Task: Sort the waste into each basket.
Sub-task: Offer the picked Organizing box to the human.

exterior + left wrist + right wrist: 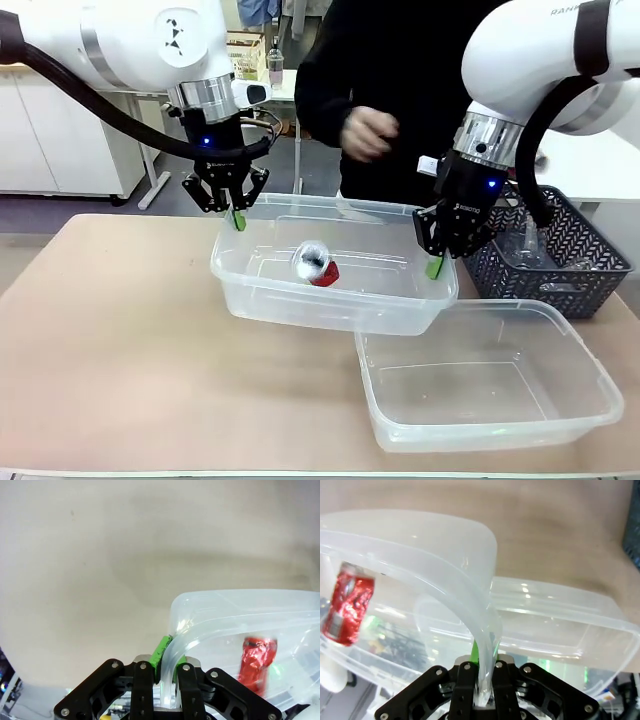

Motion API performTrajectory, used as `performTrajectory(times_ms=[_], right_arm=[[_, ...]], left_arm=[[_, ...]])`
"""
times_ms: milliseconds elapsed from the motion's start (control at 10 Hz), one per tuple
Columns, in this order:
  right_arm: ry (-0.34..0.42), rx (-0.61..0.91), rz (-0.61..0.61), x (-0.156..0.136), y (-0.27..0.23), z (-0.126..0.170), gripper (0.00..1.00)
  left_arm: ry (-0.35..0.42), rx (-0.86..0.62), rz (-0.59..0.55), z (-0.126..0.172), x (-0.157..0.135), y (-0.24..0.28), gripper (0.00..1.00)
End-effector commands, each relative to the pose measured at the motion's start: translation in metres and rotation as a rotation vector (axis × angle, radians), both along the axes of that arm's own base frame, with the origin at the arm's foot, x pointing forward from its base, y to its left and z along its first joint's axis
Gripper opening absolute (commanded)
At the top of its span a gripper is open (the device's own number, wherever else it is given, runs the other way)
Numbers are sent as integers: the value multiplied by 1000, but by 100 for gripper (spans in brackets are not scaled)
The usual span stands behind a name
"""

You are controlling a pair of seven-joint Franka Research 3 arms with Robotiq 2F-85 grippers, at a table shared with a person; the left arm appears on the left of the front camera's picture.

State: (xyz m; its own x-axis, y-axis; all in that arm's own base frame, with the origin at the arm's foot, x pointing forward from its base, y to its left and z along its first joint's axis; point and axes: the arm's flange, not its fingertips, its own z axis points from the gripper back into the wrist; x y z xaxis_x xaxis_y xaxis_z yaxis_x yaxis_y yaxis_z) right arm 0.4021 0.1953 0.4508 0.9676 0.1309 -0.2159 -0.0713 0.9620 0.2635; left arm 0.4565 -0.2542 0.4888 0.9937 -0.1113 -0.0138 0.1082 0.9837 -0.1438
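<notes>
While the tabletop (120, 340) carried an empty clear tub (470, 385) at its near right corner, a second tub (270, 290) of the same kind hung just behind it, tilted, with its right end over the empty tub's far left corner. A crushed red and silver can (318, 265) lay inside the second tub, near the middle of its floor. The can's print was too crumpled and blurred to read.

The left gripper (237, 220) was pressed together on the rolled rim at the second tub's far left corner. In the left wrist view its green pads (161, 652) pinched the clear plastic between them. The right gripper (435, 266) was likewise clamped on the rim at the tub's right end, the rim running straight up between its closed fingers in the right wrist view.

Farther back, at the tabletop's right edge, a dark grey mesh basket (590, 270) held clear plastic bottles (530, 245); no label on them could be made out. Beyond the far edge stood a person in black, one hand (366, 133) raised and blurred. Grey lettering on the right arm (540, 50) was cut off by the picture's top edge and could not be read whole.
</notes>
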Motion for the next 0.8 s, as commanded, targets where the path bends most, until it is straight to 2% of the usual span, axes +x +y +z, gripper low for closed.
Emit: performTrajectory(times_ms=[0,700], right_arm=[[6,0,17,0,4,2,5],[6,0,17,0,4,2,5]], left_arm=[[-21,-8,-7,1,-4,3,7],[-21,-8,-7,1,-4,3,7]])
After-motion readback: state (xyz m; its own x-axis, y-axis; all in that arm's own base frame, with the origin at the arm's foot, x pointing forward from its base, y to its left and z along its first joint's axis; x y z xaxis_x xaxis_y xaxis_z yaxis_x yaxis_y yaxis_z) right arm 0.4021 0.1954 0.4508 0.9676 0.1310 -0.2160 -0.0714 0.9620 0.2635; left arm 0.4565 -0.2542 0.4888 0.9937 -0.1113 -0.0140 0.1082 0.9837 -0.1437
